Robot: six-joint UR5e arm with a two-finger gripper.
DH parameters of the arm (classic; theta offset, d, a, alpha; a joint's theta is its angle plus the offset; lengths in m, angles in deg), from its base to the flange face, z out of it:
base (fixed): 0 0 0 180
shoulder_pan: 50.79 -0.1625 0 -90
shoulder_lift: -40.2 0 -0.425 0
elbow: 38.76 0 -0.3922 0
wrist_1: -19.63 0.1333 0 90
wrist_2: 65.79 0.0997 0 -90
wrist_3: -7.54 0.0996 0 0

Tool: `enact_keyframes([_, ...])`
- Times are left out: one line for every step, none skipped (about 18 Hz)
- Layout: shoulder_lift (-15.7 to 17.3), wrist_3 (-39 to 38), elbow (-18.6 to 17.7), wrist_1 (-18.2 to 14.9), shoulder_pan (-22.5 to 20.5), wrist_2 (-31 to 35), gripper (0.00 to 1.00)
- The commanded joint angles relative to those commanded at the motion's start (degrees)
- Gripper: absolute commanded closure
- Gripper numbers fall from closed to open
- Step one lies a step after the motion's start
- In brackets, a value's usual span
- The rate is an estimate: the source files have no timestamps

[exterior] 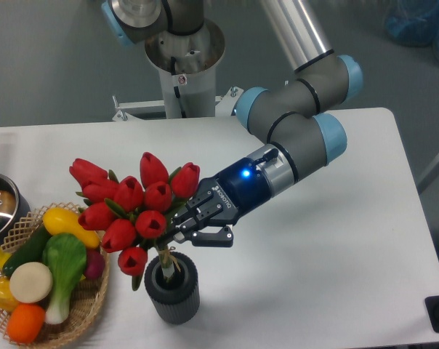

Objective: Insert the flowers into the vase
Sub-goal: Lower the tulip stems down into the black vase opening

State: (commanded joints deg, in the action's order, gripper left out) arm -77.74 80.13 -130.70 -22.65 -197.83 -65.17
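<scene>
The flowers, a bunch of red tulips with green stems, lean up and to the left over the vase. Their stems reach down into the vase's round mouth. The vase is a short dark grey ribbed cylinder standing near the table's front edge. My gripper comes in from the right, just above the vase's rim, and is shut on the stems below the buds.
A wicker basket of toy vegetables sits at the front left, close to the vase. A metal pot with a blue handle is at the left edge. The arm's base stands behind the table.
</scene>
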Motion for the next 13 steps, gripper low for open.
enact_keyframes([-0.18,0.00,-0.09,0.00,0.00,0.00,0.90])
enact_keyframes([-0.09,0.00,-0.26,0.00,0.00,0.00,0.90])
enact_keyframes([-0.09,0.00,-0.35,0.00,-0.09,0.00,0.90])
enact_keyframes([-0.09,0.00,-0.44,0.00,-0.18,0.00,0.90])
enact_keyframes([-0.09,0.00,-0.44,0.00,-0.09,0.00,0.90])
enact_keyframes([-0.18,0.00,-0.53,0.00,-0.09,0.00,0.90])
enact_keyframes([-0.61,0.00,-0.61,0.00,-0.09,0.00,0.90])
enact_keyframes([-0.70,0.00,-0.88,0.00,-0.09,0.00,0.90])
enact_keyframes([-0.88,0.00,-0.88,0.00,-0.18,0.00,0.90])
enact_keyframes([-0.97,0.00,-0.97,0.00,-0.18,0.00,0.90])
enact_keyframes([-1.23,0.00,-1.31,0.00,-0.18,0.00,0.90])
enact_keyframes([-1.41,0.00,-1.58,0.00,-0.26,0.00,0.90])
enact_keyframes([-1.58,0.00,-1.84,0.00,-0.26,0.00,0.90])
